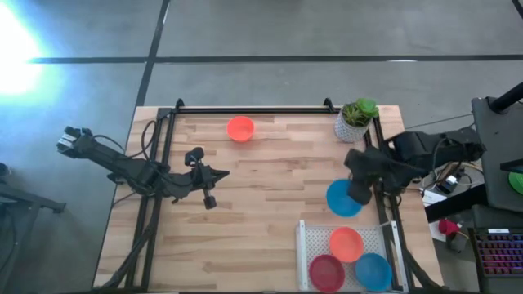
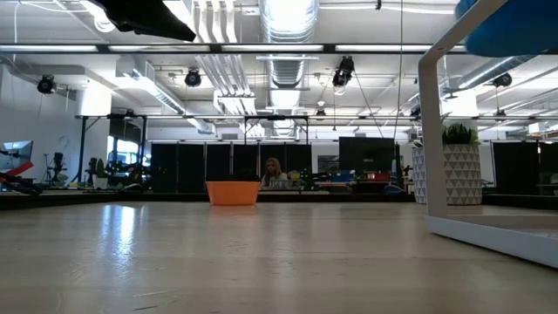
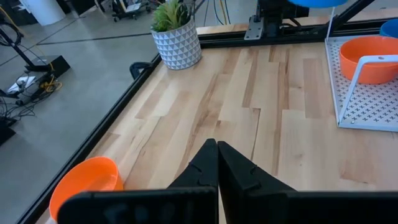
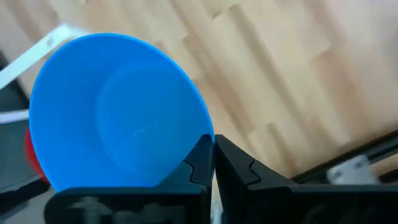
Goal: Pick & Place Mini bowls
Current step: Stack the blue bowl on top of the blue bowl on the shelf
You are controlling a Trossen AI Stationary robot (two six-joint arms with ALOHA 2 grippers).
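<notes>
My right gripper (image 1: 358,194) is shut on a blue mini bowl (image 1: 343,198), held above the table just beyond the white rack (image 1: 304,245). The bowl fills the left half of the right wrist view (image 4: 118,112) and shows at the top right of the low view (image 2: 510,26). The rack holds an orange bowl (image 1: 346,243), a red bowl (image 1: 326,272) and a blue bowl (image 1: 373,272). Another orange bowl (image 1: 240,128) rests on its base at the table's far side; it also shows in the left wrist view (image 3: 84,183). My left gripper (image 1: 221,173) is shut and empty over the table's left middle. My right gripper pinches the blue bowl's rim (image 4: 202,140) between its two fingers, one inside the bowl and one outside. The bowl is lifted clear of the table and tilted, its hollow facing the wrist camera.
A white pot with a green plant (image 1: 355,119) stands at the far right corner. A black frame rail (image 1: 253,109) runs along the table's far edge and down both sides. Bare wood lies between the far orange bowl and the rack.
</notes>
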